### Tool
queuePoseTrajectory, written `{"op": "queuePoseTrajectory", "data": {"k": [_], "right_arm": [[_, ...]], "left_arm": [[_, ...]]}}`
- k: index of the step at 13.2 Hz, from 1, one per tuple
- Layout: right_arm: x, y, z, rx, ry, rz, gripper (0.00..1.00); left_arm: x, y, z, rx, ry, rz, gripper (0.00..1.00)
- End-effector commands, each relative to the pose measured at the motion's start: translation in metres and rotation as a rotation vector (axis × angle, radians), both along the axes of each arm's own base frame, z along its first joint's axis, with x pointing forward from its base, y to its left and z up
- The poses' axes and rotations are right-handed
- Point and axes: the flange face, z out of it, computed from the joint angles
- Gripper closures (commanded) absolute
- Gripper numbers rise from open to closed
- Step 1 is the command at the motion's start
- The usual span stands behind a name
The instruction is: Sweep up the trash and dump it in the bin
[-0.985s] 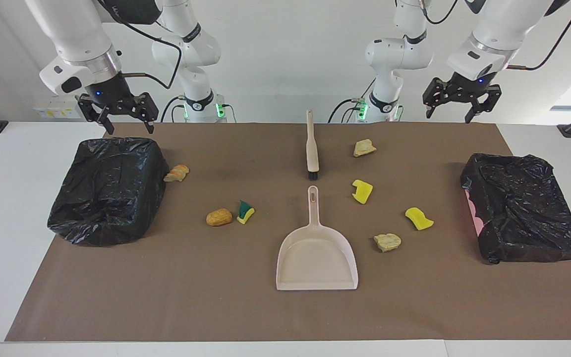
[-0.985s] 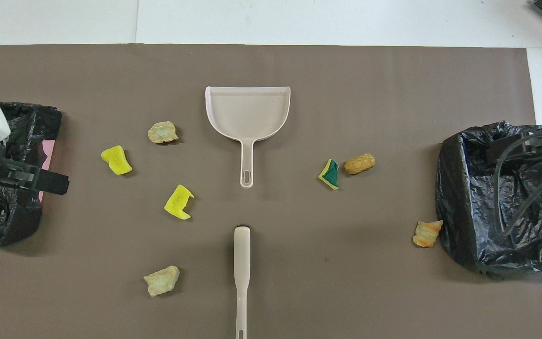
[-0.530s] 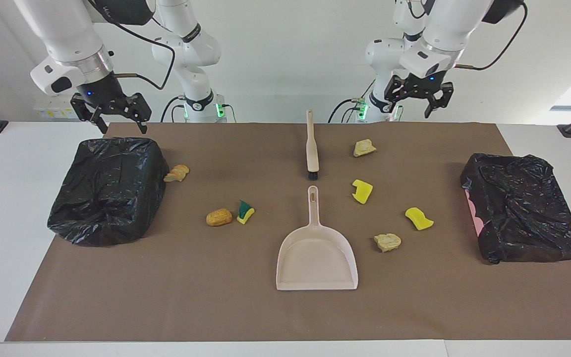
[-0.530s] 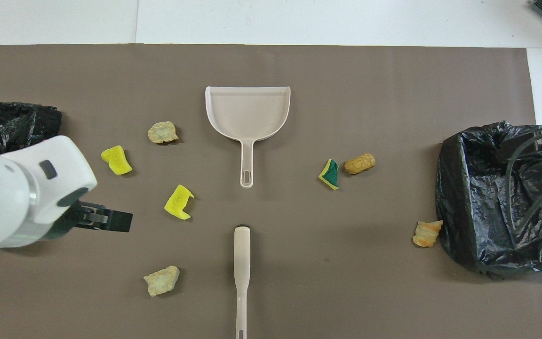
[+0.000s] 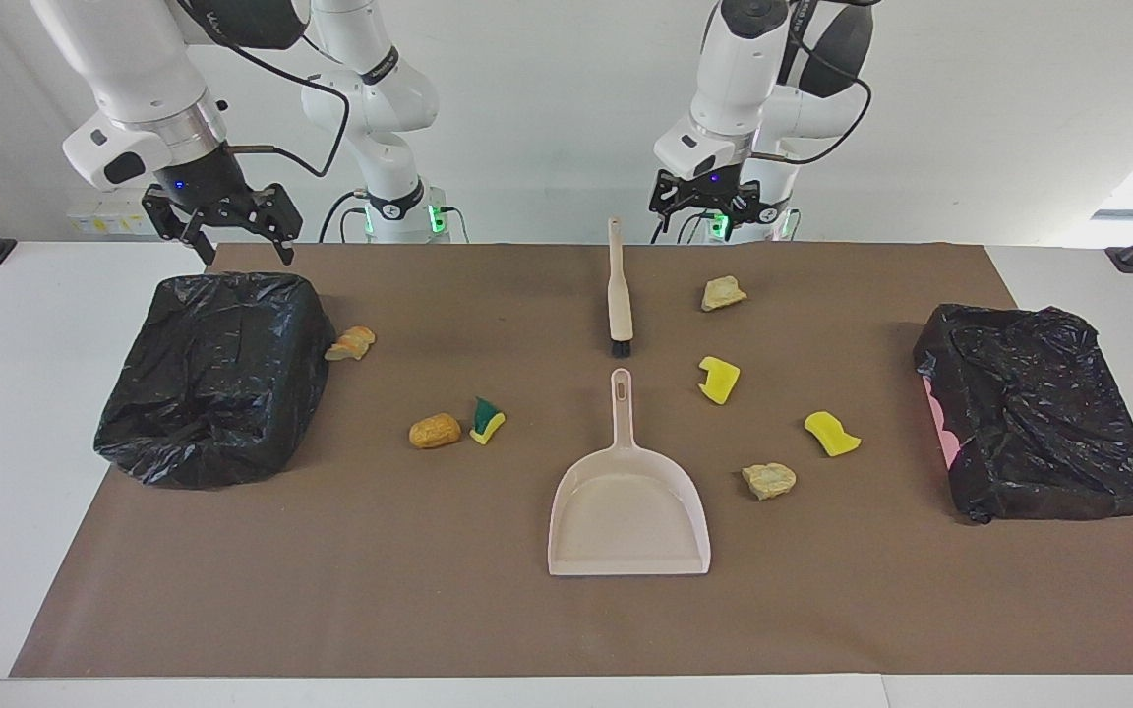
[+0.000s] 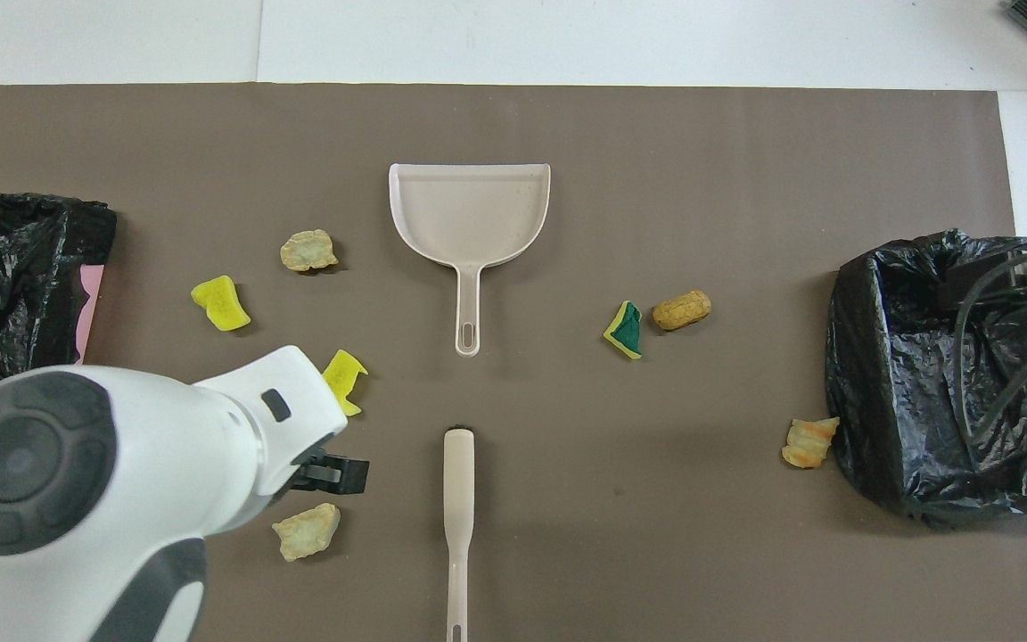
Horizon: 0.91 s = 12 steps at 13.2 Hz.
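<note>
Since a moment ago, only the left gripper has moved, from over a bin to above the mat beside the brush, fingers apart. Right gripper waits, open, over the other bin. All seven trash bits lie unswept around the dustpan.

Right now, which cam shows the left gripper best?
Facing view: the left gripper hangs open in the air, in full profile, beside the brush handle's tip. Overhead view: the arm's own body covers it, only a black edge showing.
</note>
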Motion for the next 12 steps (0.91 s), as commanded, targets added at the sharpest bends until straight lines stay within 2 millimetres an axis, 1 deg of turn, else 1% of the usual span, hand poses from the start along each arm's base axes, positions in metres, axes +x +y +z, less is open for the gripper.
{"op": "queuePoseTrajectory", "data": {"k": [1,3,4,5,6,7,8,9,10,11,12], "right_arm": [[-0.009,-0.005,0.005,-0.004,0.017,0.016,0.0],[-0.007,0.005,0.002,-0.001,0.003,0.028,0.0],[-0.004,0.006,0.004,0.0,-0.018,0.033,0.0],[0.0,0.01,-0.002,0.006,-0.014,0.039,0.0],[0.004,0.016,-0.008,0.008,-0.009,0.048,0.0],[0.011,0.025,-0.015,0.009,-0.011,0.064,0.0],[0.016,0.041,-0.021,0.011,-0.009,0.082,0.0],[0.023,0.053,-0.031,0.011,-0.005,0.076,0.0],[0.031,0.069,-0.043,0.012,-0.008,0.071,0.0],[0.037,0.085,-0.053,0.014,-0.012,0.071,0.0],[0.042,0.098,-0.058,0.016,-0.027,0.067,0.0]], "left_arm": [[-0.047,-0.023,-0.04,0.026,-0.042,0.005,0.0],[-0.07,-0.041,-0.072,0.043,-0.043,0.002,0.0],[-0.083,-0.05,-0.094,0.056,-0.051,-0.003,0.0],[-0.096,-0.055,-0.113,0.05,-0.06,0.007,0.0],[-0.105,-0.058,-0.124,0.039,-0.052,0.008,0.0],[-0.114,-0.061,-0.133,0.044,-0.037,-0.002,0.0],[-0.121,-0.061,-0.144,0.054,-0.031,-0.012,0.0],[-0.129,-0.061,-0.154,0.053,-0.03,-0.016,0.0],[-0.133,-0.062,-0.16,0.034,-0.015,-0.001,0.0],[-0.132,-0.062,-0.162,0.018,0.005,0.016,0.0],[-0.132,-0.063,-0.166,0.015,0.02,0.019,0.04]]}}
